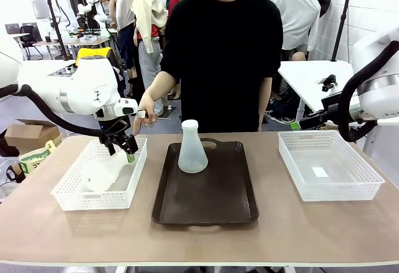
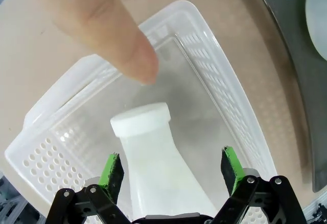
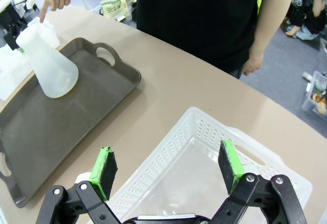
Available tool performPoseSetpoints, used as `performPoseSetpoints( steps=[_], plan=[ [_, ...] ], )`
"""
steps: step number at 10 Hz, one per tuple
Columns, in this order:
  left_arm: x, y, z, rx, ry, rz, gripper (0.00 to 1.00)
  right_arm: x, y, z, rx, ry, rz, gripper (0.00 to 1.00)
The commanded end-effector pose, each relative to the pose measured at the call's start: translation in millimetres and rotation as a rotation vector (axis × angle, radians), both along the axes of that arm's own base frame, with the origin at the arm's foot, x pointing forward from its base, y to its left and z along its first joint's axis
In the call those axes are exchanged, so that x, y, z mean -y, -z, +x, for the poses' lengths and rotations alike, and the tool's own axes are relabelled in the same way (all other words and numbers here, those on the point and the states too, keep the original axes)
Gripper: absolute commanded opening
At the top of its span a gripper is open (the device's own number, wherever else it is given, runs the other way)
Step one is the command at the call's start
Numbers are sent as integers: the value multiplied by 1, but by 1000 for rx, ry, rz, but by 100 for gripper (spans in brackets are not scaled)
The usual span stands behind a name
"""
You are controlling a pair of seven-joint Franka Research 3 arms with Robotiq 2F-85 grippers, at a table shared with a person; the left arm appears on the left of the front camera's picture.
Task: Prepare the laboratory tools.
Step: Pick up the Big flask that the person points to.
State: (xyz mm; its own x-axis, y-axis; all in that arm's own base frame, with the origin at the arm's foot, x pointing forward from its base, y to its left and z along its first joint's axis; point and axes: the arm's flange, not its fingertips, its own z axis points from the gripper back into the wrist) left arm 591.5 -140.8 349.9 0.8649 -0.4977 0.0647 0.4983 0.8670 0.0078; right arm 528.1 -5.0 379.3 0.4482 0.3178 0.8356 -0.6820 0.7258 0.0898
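One frosted-white conical flask [image 1: 192, 148] stands upright at the far end of the dark brown tray [image 1: 206, 207]. It also appears in the right wrist view as the flask [image 3: 51, 65]. A second flask [image 1: 103, 172] lies on its side in the left white mesh basket [image 1: 68, 198]. My left gripper [image 1: 123, 147] hovers open just above that basket. In the left wrist view this flask [image 2: 153, 152] lies between the spread green pads of the left gripper [image 2: 171, 165], neck pointing away, not gripped. My right gripper [image 3: 167, 162] hangs open and empty over the right basket [image 3: 204, 132].
A person stands at the far side of the table. Their hand [image 1: 144, 114] points a finger [image 2: 127, 45] down at the left basket, close to my left gripper. The right basket [image 1: 327, 167] holds nothing. Bare tabletop runs along the front edge.
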Motion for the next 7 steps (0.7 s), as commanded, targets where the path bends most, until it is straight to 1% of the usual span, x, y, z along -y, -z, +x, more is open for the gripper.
performPoseSetpoints(
  steps=[1,3,5,6,7],
  plan=[
    [5,3,13,26,-41,29,100,1,0,0,-2,-3,-5,100],
    [2,12,21,18,-64,41,100,1,0,0,-2,-3,-5,100],
    [2,16,21,5,-66,40,100,1,0,0,-2,-3,-5,100],
    [1,17,21,27,-61,38,98,1,0,0,-2,-3,-5,100],
    [1,19,23,26,-63,36,85,1,0,0,-2,-3,-5,100]
  ],
)
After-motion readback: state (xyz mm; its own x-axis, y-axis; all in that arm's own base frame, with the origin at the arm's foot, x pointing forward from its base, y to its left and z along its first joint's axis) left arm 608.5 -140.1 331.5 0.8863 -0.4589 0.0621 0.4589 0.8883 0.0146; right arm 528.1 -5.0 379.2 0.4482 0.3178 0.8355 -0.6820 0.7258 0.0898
